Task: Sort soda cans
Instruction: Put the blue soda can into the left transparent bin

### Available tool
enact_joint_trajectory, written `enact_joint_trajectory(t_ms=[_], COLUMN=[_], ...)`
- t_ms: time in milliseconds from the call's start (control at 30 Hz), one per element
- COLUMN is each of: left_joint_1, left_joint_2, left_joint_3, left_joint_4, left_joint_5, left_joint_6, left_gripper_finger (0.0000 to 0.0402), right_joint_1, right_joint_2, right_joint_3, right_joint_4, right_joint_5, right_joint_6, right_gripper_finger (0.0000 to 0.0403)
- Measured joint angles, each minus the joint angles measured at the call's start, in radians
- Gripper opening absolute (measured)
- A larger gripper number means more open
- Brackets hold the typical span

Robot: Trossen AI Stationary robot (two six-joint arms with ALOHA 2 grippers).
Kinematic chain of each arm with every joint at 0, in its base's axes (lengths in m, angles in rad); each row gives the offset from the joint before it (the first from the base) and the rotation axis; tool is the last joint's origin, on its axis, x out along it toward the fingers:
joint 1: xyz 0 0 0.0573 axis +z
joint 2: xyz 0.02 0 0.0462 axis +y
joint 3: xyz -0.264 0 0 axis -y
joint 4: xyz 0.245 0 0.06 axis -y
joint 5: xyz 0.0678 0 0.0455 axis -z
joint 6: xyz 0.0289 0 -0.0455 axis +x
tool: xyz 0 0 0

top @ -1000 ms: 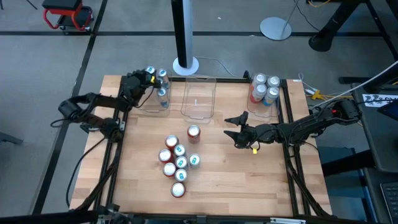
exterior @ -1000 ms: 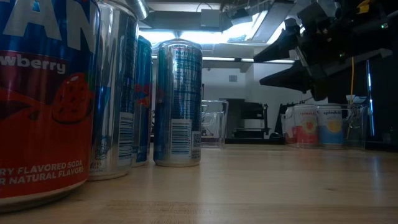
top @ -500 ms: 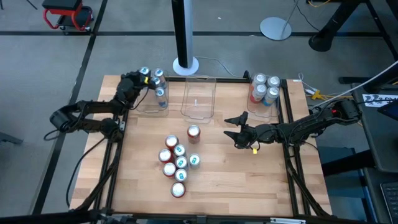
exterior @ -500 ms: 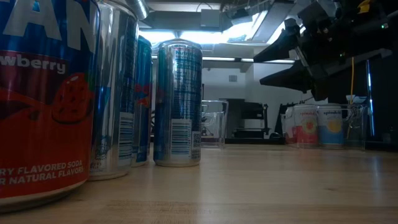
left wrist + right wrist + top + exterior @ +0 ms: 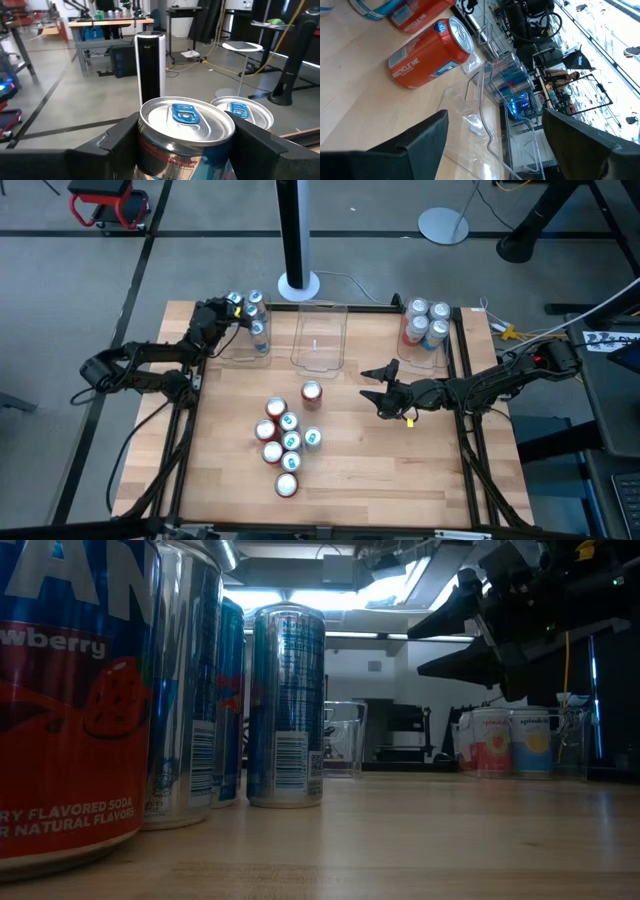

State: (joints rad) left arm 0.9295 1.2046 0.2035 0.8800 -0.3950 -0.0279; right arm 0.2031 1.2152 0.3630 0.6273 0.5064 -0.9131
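Left gripper (image 5: 232, 308) sits over the left bin (image 5: 243, 356), mostly hidden in the high view by its own wrist. The left wrist view settles it: jaws closed on a can (image 5: 186, 131) with a silver top and blue tab, one finger (image 5: 112, 145) on each side of the body. Label is cut off at the frame edge; looks teal with some red print, not sure. A second can (image 5: 242, 111) stands just beyond the held one, touching or nearly so. In the high view the left bin holds cans (image 5: 260, 332) with silver tops just past the jaws; exact count is hard to tell under the arm.

Middle bin (image 5: 319, 336) is clear plastic, well apart from both grippers.

Loose cluster of cans (image 5: 285, 442) stands on the wooden table (image 5: 400, 470), between the two arms and nearer the front edge. A red can (image 5: 311, 391) stands apart at the cluster's far end. In the low view the nearest cans (image 5: 70, 700) fill the frame and are cut off at the top.

Right gripper (image 5: 376, 384) hovers above the table, jaws spread wide with nothing between them. In the right wrist view the red can (image 5: 431, 52) lies ahead of the spread jaws, with the clear bin wall beyond.

Right bin (image 5: 424, 356) holds four cans (image 5: 427, 322), behind the right gripper.
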Motion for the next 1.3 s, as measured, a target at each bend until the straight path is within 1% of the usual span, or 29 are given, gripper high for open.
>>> enact_joint_trajectory(t_ms=[133, 267, 367, 633, 700, 900, 1100, 1300], left_joint_1=[-0.003, -0.007, -0.007, -0.007, -0.007, 0.002, 0.002, 0.002], left_joint_2=[-0.048, -0.135, -0.162, -0.139, -0.129, -0.091, -0.036, -0.029], left_joint_3=[-0.002, -0.002, -0.002, 0.001, 0.001, 0.001, 0.005, 0.003], left_joint_4=[-0.043, -0.165, -0.215, -0.208, -0.194, -0.170, -0.150, -0.149], left_joint_5=[0.055, 0.054, 0.063, 0.064, 0.059, 0.052, 0.053, 0.059], left_joint_6=[0.013, 0.054, 0.079, 0.118, 0.104, -0.014, -0.022, 0.002], left_gripper_finger=[0.0239, 0.0239, 0.0239, 0.0239, 0.0239, 0.0239, 0.0239, 0.0239], right_joint_1=[0.000, 0.000, 0.000, 0.000, 0.000, 0.000, 0.000, 0.000], right_joint_2=[0.000, 0.000, 0.000, 0.000, 0.000, 0.000, 0.000, 0.000], right_joint_3=[0.000, 0.000, 0.000, 0.000, 0.000, 0.000, 0.000, 0.000], right_joint_4=[0.000, 0.000, -0.001, 0.000, 0.000, 0.001, 0.000, 0.000], right_joint_5=[0.000, 0.000, -0.001, -0.001, -0.001, -0.001, -0.001, -0.001], right_joint_6=[0.000, 0.000, 0.000, 0.007, 0.007, 0.000, 0.000, 0.000], right_gripper_finger=[0.0321, 0.0321, 0.0321, 0.0321, 0.0321, 0.0321, 0.0321, 0.0321])
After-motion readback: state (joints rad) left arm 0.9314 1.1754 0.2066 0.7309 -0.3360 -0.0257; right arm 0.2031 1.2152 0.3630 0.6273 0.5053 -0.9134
